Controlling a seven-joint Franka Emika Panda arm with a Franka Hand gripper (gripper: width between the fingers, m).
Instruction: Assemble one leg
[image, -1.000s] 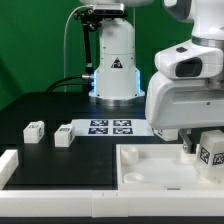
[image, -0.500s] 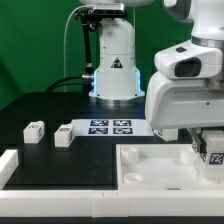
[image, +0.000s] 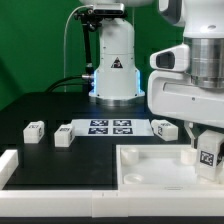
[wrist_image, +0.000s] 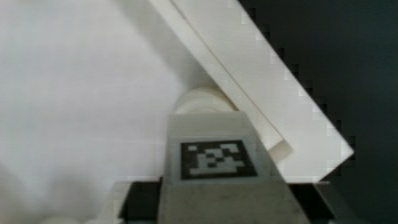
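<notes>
My gripper (image: 206, 143) is shut on a leg (image: 210, 154), a small white block with a square tag, and holds it over the right corner of the large white tray-like piece (image: 150, 168). In the wrist view the held leg (wrist_image: 219, 150) stands between my dark fingers (wrist_image: 150, 200), its tip close to the tray piece's raised rim (wrist_image: 249, 75). My gripper (wrist_image: 221, 196) hides its upper end. Two more legs (image: 35, 131) (image: 64, 135) lie at the exterior view's left. Another leg (image: 163, 127) lies by the marker board.
The marker board (image: 112, 126) lies flat at the table's middle, in front of the robot base (image: 113, 70). A white L-shaped wall piece (image: 8, 165) stands at the exterior view's near left. The table top is black.
My gripper has turned in place and closed on the leg. This has uncovered the leg beside the marker board.
</notes>
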